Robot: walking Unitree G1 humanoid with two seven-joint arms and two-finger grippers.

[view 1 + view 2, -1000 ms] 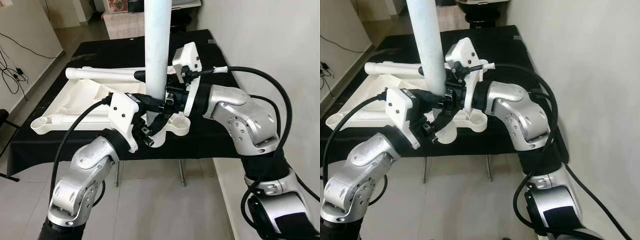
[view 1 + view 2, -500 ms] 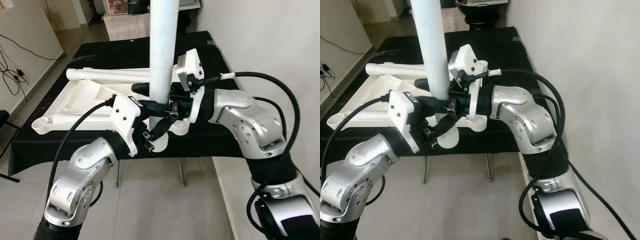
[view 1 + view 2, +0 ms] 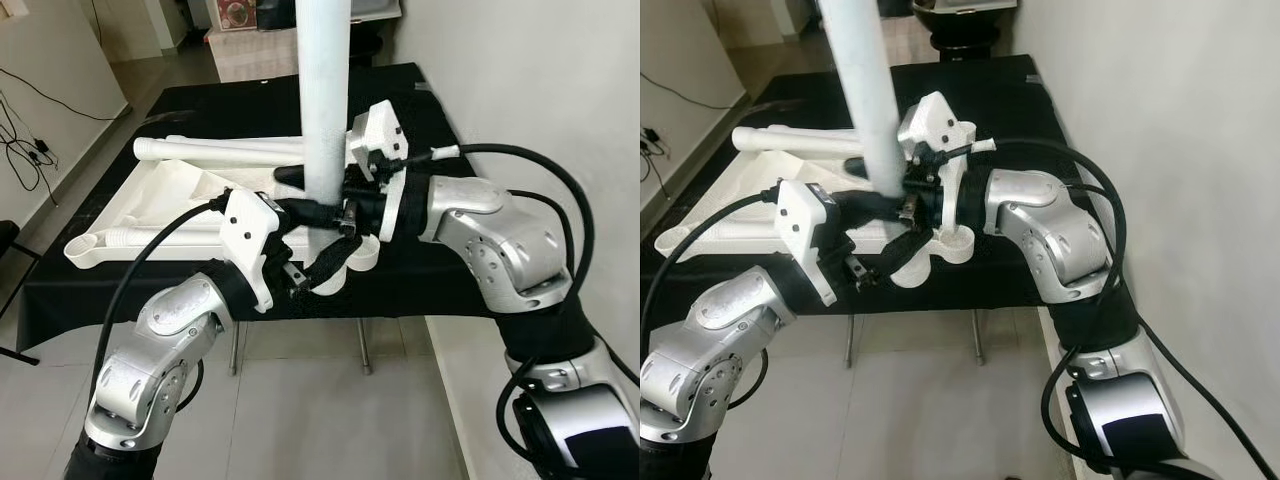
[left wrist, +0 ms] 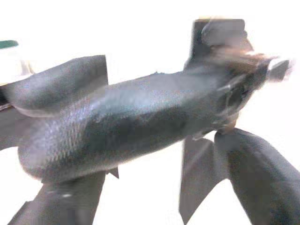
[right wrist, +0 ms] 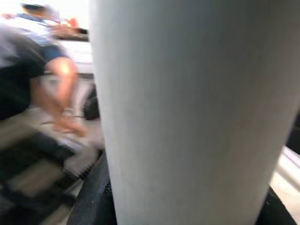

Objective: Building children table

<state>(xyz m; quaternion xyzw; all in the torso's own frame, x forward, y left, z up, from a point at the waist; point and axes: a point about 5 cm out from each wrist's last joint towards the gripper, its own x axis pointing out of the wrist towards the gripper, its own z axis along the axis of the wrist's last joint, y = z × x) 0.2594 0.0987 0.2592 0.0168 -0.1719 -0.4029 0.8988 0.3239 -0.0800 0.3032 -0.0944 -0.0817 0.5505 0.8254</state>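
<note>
Black-draped table (image 3: 420,110) with upturned white tabletop (image 3: 160,190); both hands, left hand (image 3: 325,262) and right hand (image 3: 300,185), clamped around upright white leg (image 3: 325,100).

Black cloth (image 3: 420,110), tiled floor (image 3: 300,420), white wall (image 3: 520,80), wall cables (image 3: 25,140)

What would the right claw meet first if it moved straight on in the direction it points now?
Probably the left claw: the right claw points across at it, already closed around the upright white table leg. Depth between them is unclear.
</note>
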